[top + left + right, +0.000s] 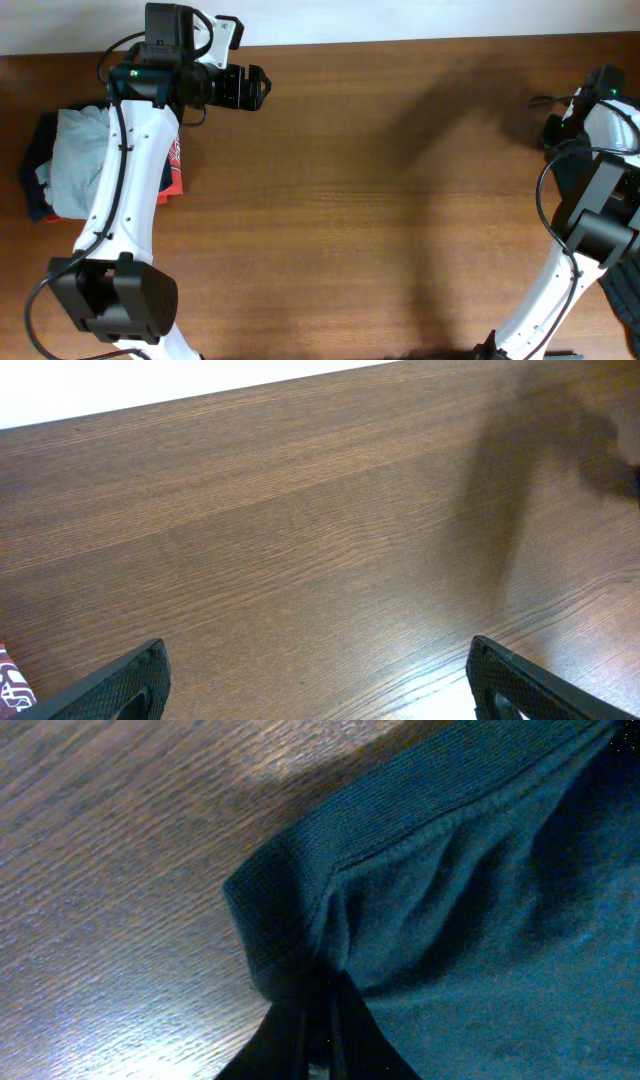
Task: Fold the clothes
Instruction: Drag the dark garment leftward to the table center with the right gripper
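- Near right corner of the surface (pixel 380 220): a dark shape (pixel 626 292) is cut off by the picture edge. I cannot tell whether it is cloth.
- Left edge: a pile of garments lies half hidden under the left arm (pixel 120 200), which crosses over it.
  - A grey garment (pixel 75 160) lies on top.
  - A navy garment (pixel 33 172) shows only as a rim at the outer side.
  - A red-orange garment (pixel 172 178) peeks out on the inner side of the arm. A sliver of it also sits in the bottom left corner of the left wrist view.
- Right edge: the T-shirt (pixel 480 900) lies here.
  - From overhead it is mostly covered by the right arm (pixel 600 170), and what shows blends with the arm's shadow, so its outline is hard to trace.
  - Only the right wrist view shows it plainly: dark cloth with a ribbed hem, filling the right part of the view and running out of frame.
- The right gripper (pixel 325 992) has its jaws drawn narrow, pinching a fold of the T-shirt at the hem. The fingers are dark against dark cloth and hard to separate.
- Far edge, toward the left corner: the left gripper (pixel 258 88) hangs over bare wood. Its jaws stand wide with nothing between them, and only the two fingertips enter the left wrist view.
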Tool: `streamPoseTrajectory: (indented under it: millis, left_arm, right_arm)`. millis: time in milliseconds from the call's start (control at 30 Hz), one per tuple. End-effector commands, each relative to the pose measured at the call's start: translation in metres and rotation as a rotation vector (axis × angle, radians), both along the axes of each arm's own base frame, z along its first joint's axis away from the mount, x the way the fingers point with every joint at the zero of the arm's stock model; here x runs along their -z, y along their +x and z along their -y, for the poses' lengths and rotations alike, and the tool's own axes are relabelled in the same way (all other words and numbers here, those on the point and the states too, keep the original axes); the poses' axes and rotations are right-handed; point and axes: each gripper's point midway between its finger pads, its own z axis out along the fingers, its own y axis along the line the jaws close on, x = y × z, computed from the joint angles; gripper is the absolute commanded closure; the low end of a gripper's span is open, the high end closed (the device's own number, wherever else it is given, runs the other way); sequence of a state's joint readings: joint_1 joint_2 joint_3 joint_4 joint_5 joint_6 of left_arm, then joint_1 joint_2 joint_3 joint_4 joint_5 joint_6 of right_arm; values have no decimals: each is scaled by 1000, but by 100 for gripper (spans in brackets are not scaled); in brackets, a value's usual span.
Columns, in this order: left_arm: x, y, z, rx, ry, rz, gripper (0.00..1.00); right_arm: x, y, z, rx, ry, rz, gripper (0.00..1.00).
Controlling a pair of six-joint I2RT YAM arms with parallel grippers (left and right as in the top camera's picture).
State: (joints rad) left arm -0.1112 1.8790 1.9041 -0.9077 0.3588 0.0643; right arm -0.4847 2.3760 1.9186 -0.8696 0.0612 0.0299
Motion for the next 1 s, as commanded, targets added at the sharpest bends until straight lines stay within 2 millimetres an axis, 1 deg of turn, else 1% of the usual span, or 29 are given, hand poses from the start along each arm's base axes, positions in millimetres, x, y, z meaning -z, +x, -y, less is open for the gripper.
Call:
streamPoseTrajectory:
  millis: [0, 67, 100, 167, 233, 267, 333, 367, 400, 467, 500, 600, 633, 667, 733, 767, 800, 833, 867, 900, 933, 967]
  left_arm:
    - [-1, 5, 0, 10, 15, 21, 6]
    - [-3, 7, 0, 9, 14, 30, 6]
    - [-4, 8, 0, 9, 14, 38, 6]
    - [-5, 10, -2, 4, 16, 45, 6]
    - [-6, 13, -9, -16, 28, 55, 6]
    - [-6, 14, -12, -25, 32, 56, 6]
    - [-5, 17, -24, -52, 41, 55, 6]
    - [-5, 17, -28, -61, 41, 55, 6]
    - [-5, 18, -35, -74, 42, 54, 6]
    - [-5, 19, -42, -88, 42, 53, 6]
    - [-4, 19, -46, -96, 42, 50, 6]
    - [-3, 19, -54, -111, 43, 44, 6]
    - [-3, 19, -57, -116, 43, 42, 6]
    - [-3, 19, -57, -117, 44, 41, 6]
    - [-3, 19, -57, -117, 44, 41, 6]
    - [-3, 19, -57, -117, 43, 40, 6]
    - [-3, 19, -57, -117, 43, 38, 6]
    - [-2, 18, -57, -117, 44, 35, 6]
    - [-2, 18, -57, -117, 44, 33, 6]
    - [-1, 17, -57, -117, 44, 30, 6]
    - [-1, 17, -57, -117, 44, 27, 6]
    - [-1, 17, -57, -117, 44, 26, 6]
  right_arm:
    - [10, 2, -27, -33, 112, 0, 96]
    - [10, 8, -46, -68, 147, 3, 96]
    - [9, 14, -64, -105, 168, 4, 96]
    - [8, 19, -81, -146, 184, 4, 96]
    - [4, 32, -129, -246, 219, 10, 96]
    - [3, 36, -144, -276, 230, 12, 96]
    - [-5, 47, -205, -393, 272, 16, 96]
    - [-8, 50, -228, -436, 294, 20, 96]
    - [-14, 52, -265, -503, 322, 23, 96]
    - [-21, 52, -307, -562, 352, 24, 96]
    - [-26, 49, -334, -615, 369, 22, 96]
    - [-36, 35, -390, -724, 387, -7, 96]
    - [-40, 27, -411, -766, 390, -24, 96]
    - [-49, 13, -442, -827, 398, -49, 96]
    - [-61, 2, -468, -892, 401, -57, 96]
    - [-70, -4, -481, -942, 396, -58, 96]
    - [-78, -8, -488, -961, 395, -57, 96]
    - [-87, -11, -492, -972, 395, -57, 92]
    - [-95, -11, -493, -974, 394, -53, 71]
    - [-103, -11, -492, -974, 394, -49, 48]
    - [-117, -10, -489, -969, 393, -38, 27]
    - [-131, -7, -483, -958, 391, -23, 8]
